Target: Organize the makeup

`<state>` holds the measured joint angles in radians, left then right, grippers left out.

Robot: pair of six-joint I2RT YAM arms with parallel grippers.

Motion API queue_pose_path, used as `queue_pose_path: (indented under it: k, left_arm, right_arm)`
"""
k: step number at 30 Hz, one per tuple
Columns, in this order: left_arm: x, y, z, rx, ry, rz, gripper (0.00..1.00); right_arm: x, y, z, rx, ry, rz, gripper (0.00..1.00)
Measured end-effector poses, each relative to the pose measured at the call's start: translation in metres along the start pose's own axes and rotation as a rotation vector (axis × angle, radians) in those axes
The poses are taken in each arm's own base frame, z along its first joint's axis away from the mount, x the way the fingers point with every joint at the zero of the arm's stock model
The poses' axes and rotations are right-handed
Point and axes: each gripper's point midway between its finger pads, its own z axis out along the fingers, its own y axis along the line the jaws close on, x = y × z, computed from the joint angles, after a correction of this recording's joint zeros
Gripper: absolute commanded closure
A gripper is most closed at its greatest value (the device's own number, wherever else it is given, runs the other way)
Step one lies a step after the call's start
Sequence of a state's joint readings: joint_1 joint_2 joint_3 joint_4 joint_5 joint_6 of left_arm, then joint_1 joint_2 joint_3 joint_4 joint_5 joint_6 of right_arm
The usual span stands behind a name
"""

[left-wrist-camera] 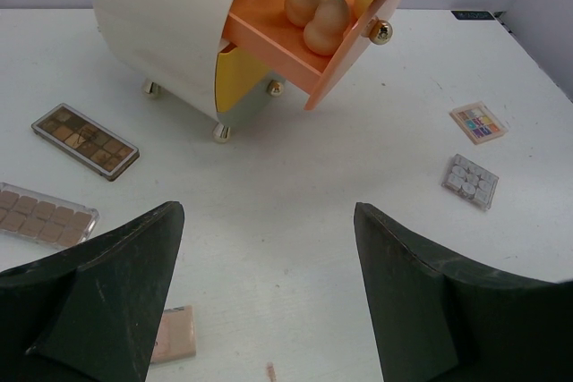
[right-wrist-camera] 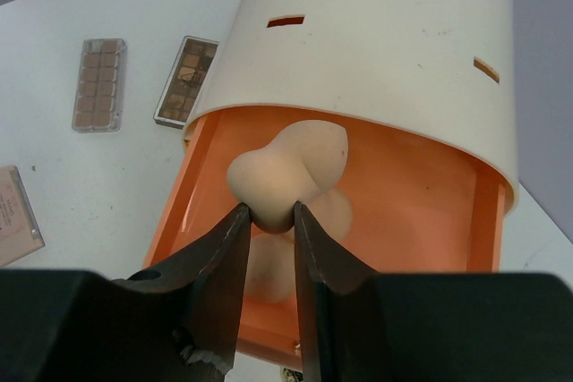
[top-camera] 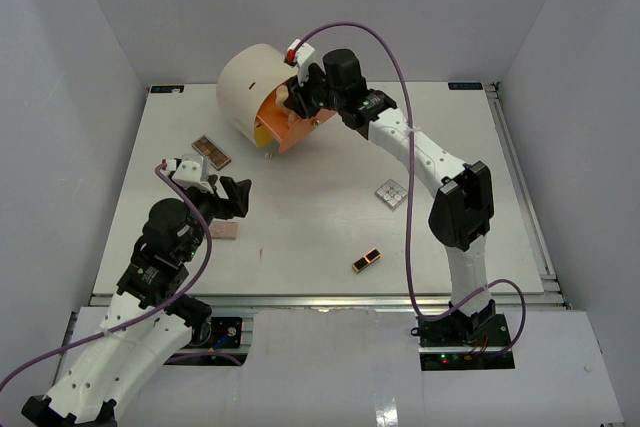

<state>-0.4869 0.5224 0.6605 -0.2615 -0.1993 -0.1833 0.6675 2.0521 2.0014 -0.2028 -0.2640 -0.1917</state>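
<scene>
Sponge [right-wrist-camera: 286,172], pinched at its rounded end by our right gripper [right-wrist-camera: 271,216], hangs over the open orange drawer [right-wrist-camera: 430,194], placed to drop beside another; our left gripper [left-wrist-camera: 269,221] hovers spread, empty.

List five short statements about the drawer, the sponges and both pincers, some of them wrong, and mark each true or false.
1. The orange drawer stands pulled open. True.
2. The left pincer grips a palette. False: it is open and holds nothing.
3. The right pincer has a tan sponge between its fingers, over the drawer. True.
4. The black-and-gold case lies inside the drawer. False: it lies on the table, apart from the drawer.
5. No other sponge is in the drawer. False: a second sponge lies there, below the one between the fingers.
</scene>
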Motion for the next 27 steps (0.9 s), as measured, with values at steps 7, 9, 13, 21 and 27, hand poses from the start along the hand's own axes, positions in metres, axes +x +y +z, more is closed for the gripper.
queue_pose_path:
  k: [7,9,13,21,27]
  left_arm:
    - [0.0,0.0,0.0,-0.001,-0.001,0.0,0.12]
    - [0.0,0.0,0.0,-0.001,-0.001,0.0,0.12]
    - [0.0,0.0,0.0,-0.001,-0.001,0.0,0.13]
    - [0.0,0.0,0.0,-0.001,-0.001,0.0,0.12]
    - [0.0,0.0,0.0,-0.002,-0.001,0.0,0.09]
  right_arm:
    - [-0.001,0.012,0.003,-0.021,0.002,-0.005,0.66]
    - [-0.001,0.014,0.003,-0.023,0.002,-0.006,0.64]
    - [-0.001,0.014,0.004,-0.017,0.004,-0.01,0.59]
    - [0.009,0.005,0.012,0.024,0.026,-0.025,0.51]
    - [0.006,0.008,0.011,0.007,0.025,-0.025,0.5]
